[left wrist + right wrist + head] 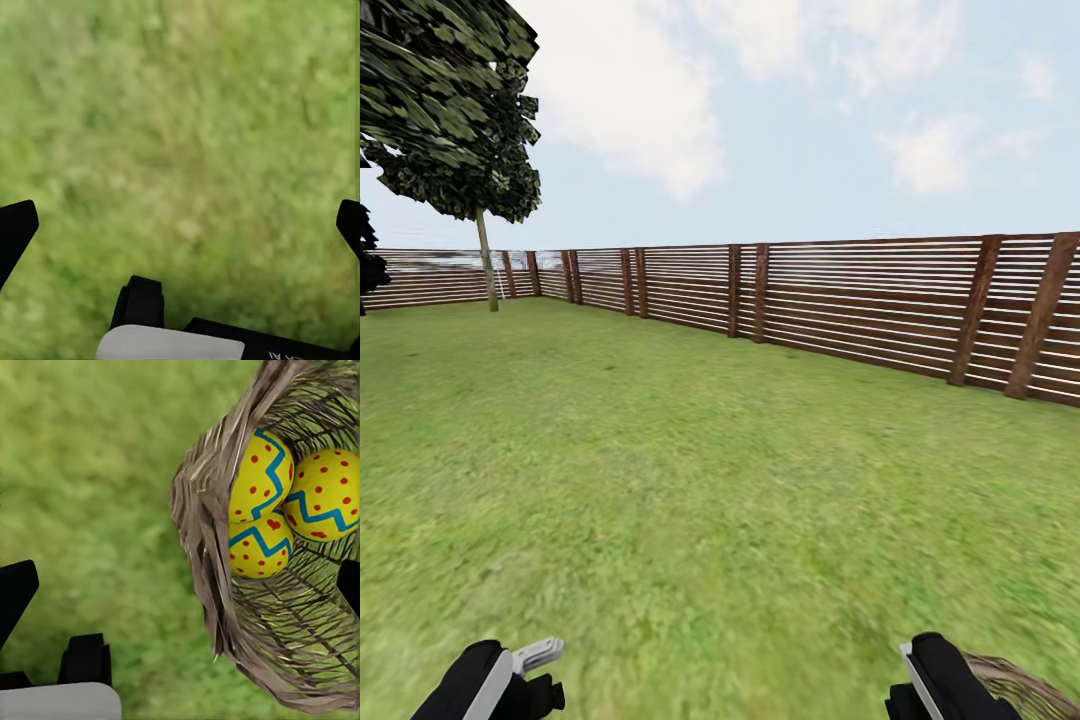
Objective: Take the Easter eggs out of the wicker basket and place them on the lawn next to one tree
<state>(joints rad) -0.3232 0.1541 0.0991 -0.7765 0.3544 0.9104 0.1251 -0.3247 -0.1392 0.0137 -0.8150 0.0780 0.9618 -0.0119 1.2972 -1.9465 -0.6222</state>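
Near the robot's right gripper (180,585), jaws apart, three Easter eggs (279,506) sit inside the wicker basket (206,532) on the lawn (690,480); left gripper (180,225) likewise spread over grass.

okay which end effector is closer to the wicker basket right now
The right end effector. The wicker basket sits right by it, eggs still inside. The left end effector hangs over bare lawn, farther off.

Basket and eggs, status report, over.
Both pincers open, empty. Three eggs in the basket by the right pincer. Tree far left; nothing in between.
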